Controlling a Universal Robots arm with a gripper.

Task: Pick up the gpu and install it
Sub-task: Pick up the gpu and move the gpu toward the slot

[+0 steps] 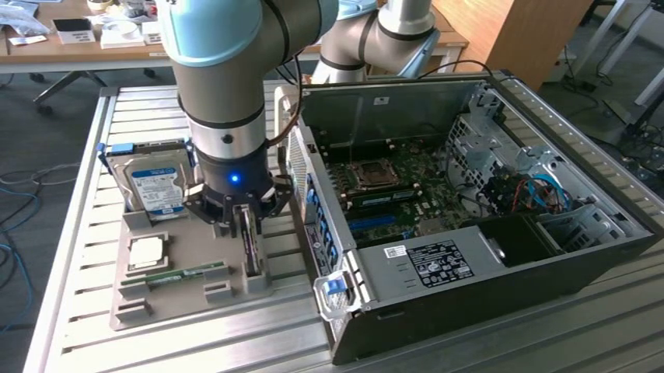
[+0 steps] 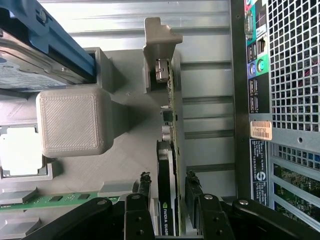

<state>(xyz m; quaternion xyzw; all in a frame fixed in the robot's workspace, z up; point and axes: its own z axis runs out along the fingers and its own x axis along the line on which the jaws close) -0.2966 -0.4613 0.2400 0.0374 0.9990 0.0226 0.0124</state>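
Note:
The gpu (image 1: 250,247) stands on edge in a slot of the grey printed holder (image 1: 182,233), just off the open computer case's rear panel. My gripper (image 1: 247,224) has come down over it from above. In the wrist view the card (image 2: 166,165) runs edge-on, with its black cooler face and thin green board showing. My gripper (image 2: 168,182) straddles it, one black fingertip (image 2: 144,184) on each side. A narrow gap shows between each fingertip and the card, so the gripper is open around it.
On the same holder are a hard drive (image 1: 155,183) with a blue-white label, a processor chip (image 1: 145,252) and a green memory stick (image 1: 185,273). The open computer case (image 1: 581,256) lies at the exterior view's right, motherboard (image 1: 405,183) exposed. Its perforated rear panel (image 2: 290,65) is close beside the card.

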